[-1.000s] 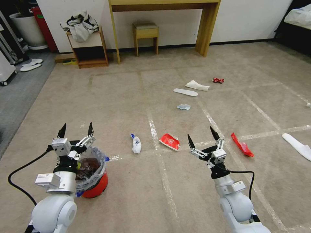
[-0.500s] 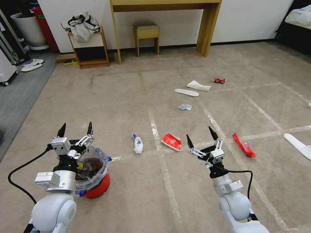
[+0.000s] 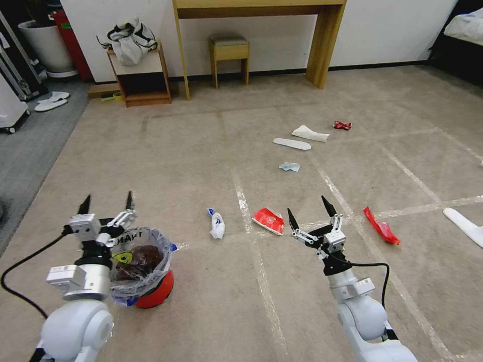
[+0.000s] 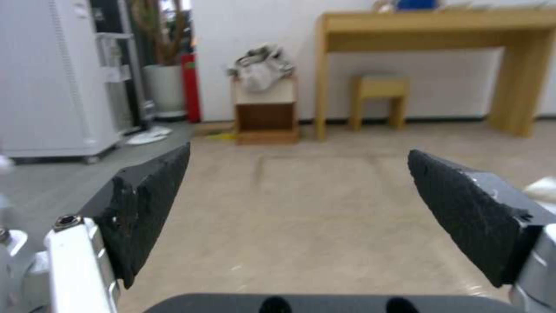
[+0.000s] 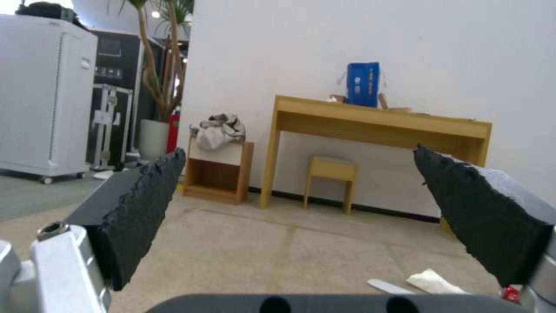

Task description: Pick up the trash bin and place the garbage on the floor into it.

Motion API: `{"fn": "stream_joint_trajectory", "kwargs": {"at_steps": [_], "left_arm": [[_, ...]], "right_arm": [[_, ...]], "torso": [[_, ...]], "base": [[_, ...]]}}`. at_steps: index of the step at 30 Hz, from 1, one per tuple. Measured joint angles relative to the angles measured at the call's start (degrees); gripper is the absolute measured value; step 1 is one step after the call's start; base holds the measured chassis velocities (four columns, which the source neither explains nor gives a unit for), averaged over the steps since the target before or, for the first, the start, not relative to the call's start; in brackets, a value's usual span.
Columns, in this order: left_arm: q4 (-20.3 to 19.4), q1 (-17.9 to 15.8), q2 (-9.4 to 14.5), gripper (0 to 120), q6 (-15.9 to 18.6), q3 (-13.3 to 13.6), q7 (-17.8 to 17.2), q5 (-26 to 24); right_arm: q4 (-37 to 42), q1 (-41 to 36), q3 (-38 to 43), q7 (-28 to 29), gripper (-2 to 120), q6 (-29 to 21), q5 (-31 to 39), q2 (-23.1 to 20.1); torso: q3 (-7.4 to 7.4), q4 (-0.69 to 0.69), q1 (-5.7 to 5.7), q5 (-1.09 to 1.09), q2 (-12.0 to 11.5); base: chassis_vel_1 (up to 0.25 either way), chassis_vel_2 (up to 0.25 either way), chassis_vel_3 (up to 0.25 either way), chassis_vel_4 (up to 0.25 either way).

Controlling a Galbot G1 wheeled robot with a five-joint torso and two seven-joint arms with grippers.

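Beige short-pile floor (image 3: 201, 151), crossed by pale tape lines, carries scattered litter. The round red trash bin (image 3: 151, 286), lined with crinkled clear plastic, stands just beside the left gripper (image 3: 105, 201), fingers spread wide. The right gripper (image 3: 308, 208), also spread wide, hovers near a crumpled red-and-white carton (image 3: 268, 220).

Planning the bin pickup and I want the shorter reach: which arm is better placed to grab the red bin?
Probably the left. The left pincer hangs open just beyond the far-left rim of the bin, while the right pincer, also open, sits far across the carpet near the red carton.
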Motion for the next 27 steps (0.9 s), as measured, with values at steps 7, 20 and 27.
{"fn": "stream_joint_trajectory", "kwargs": {"at_steps": [7,20,27], "left_arm": [[-1.28,0.06,13.54,100,13.57,-6.86,-4.84,-10.54],[7.95,-3.93,33.91,100,34.93,-9.51,-1.86,-47.23],[11.79,-6.02,37.9,100,39.2,-6.15,-4.33,-58.2]], "right_arm": [[0.27,-0.08,0.12,0.0,100,0.0,0.35,-0.54],[0.19,-0.45,-0.03,-0.05,100,-0.02,0.02,-0.95],[-0.38,-0.32,-0.4,-0.16,100,-0.05,-0.31,-1.14]], "torso": [[0.0,0.0,0.0,0.0,0.0],[0.01,0.0,0.0,0.01,0.0],[0.0,0.0,0.0,0.0,0.0]], "base": [[0.0,0.0,0.0,0.0],[0.0,0.0,0.0,0.0],[0.0,0.0,0.0,0.0]]}}
